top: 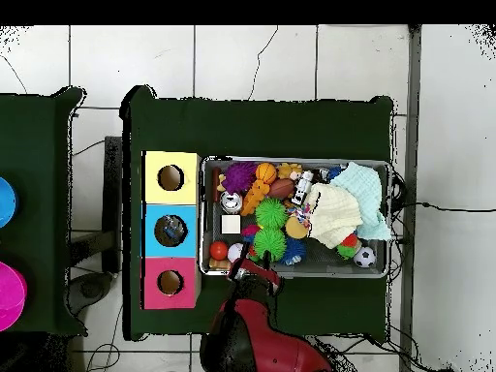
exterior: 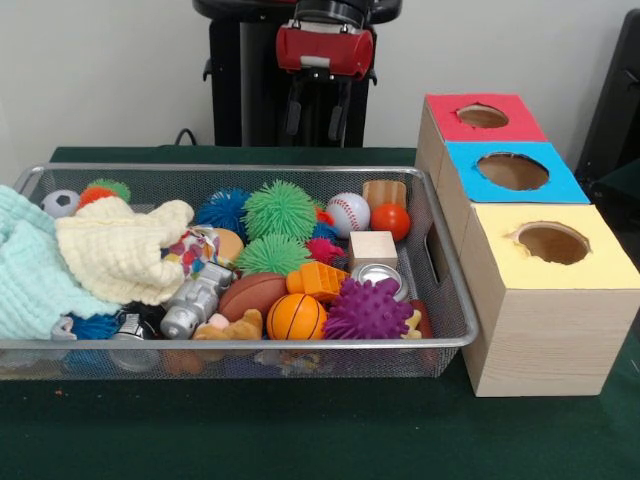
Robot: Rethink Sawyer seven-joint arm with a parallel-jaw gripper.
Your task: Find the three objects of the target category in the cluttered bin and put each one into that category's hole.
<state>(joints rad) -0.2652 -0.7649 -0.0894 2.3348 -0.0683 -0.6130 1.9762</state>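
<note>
No wrappers show in either view, so all are judged buried. Left in the front view, cloths (exterior: 95,255) cover part of the bin (exterior: 455,300), a likely hiding place. Balls (exterior: 280,210) fill the middle. The gripper (exterior: 318,118) hangs raised behind the bin, fingers apart, grasping nothing. Right, three boxes (exterior: 545,290) present their holes upward for drops.

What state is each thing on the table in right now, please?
Gripper: raised behind the bin, holding nothing; open.
Bin: full of toys and cloths.
Yellow cloth: crumpled over the toys.
Mint cloth: draped over the bin's rim.
Red box: hole uncovered.
Blue box: something lies inside the hole.
Yellow box: hole uncovered.
Wrappers: none visible.
</note>
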